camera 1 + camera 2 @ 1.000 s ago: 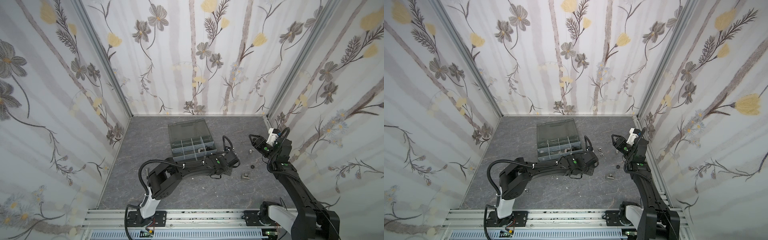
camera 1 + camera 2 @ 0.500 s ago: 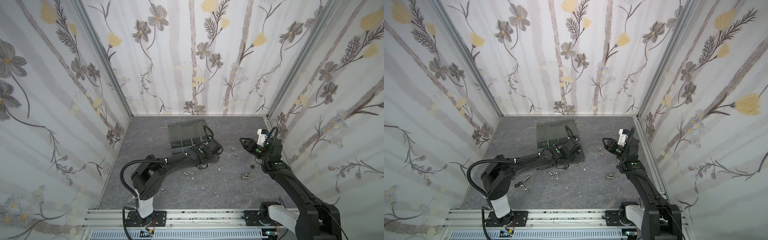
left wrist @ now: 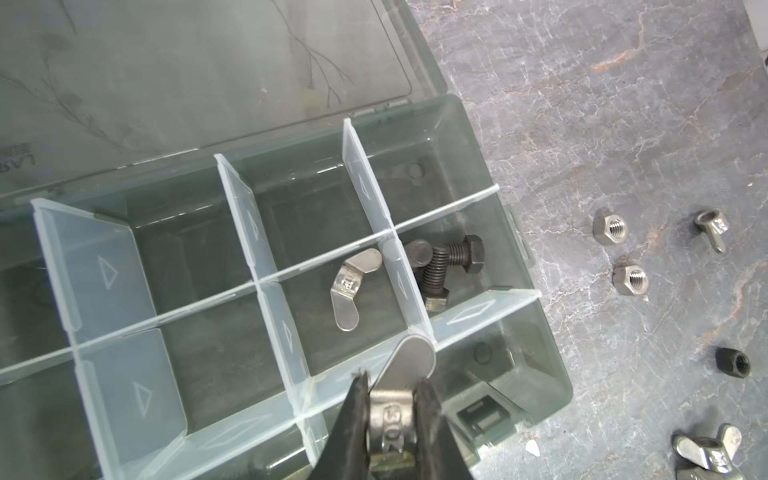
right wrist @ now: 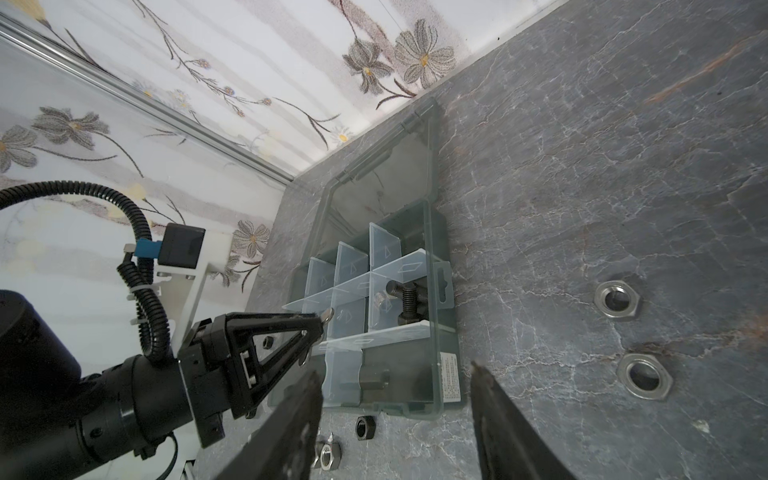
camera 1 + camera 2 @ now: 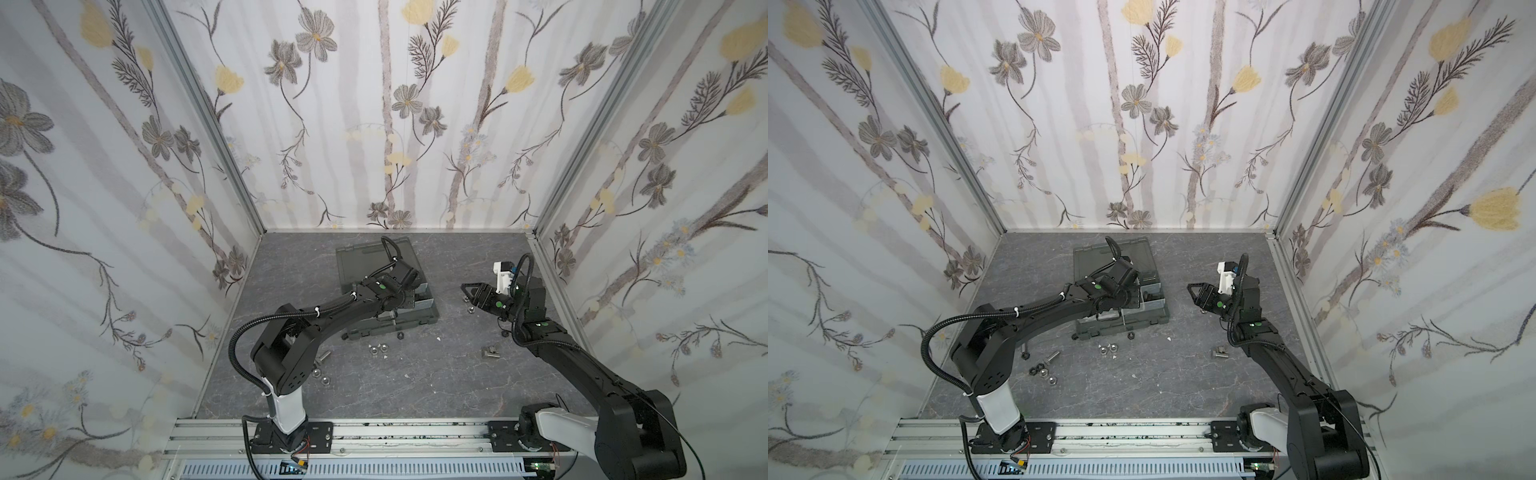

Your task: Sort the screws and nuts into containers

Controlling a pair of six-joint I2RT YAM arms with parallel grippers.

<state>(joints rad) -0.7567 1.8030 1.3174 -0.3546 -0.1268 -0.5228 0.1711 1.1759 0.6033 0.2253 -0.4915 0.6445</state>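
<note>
Two black arms reach over the grey marbled tabletop [image 5: 415,386], and the busy one is on the left. The left gripper [image 3: 395,397] is pinched tight on a silver wing nut [image 3: 411,357]. Its dark fingertips [image 3: 359,411] press the nut's threaded middle, so one wing sticks out ahead. It hangs over the organizer box [image 5: 419,322], low above a spot where the pale dividers [image 3: 245,216] cross, toward the right-hand end of the box in both top views. Just past that crossing, one cell holds a second wing nut [image 3: 353,286] lying flat. The end cell beside it holds black bolts [image 3: 453,257] piled across one another. The smoky lid [image 3: 208,83] lies folded open on the far side, toward the back wall.

The right gripper [image 4: 392,370] hovers off to the right of the box, apart from it, with its jaws spread and nothing between them. Two flat silver nuts [image 4: 617,299] lie on the tabletop close by.

Loose pieces are scattered in front of the box. A black nut [image 5: 400,335] sits just beside its front edge, with a pair of silver hex nuts [image 5: 378,350] a little nearer to me. A silver bolt [image 5: 1052,356] and more nuts [image 5: 1044,374] lie by the left arm, and a small metal piece [image 5: 490,353] lies near the right arm. From where I stand I cannot tell what kind of piece that last one is.
</note>
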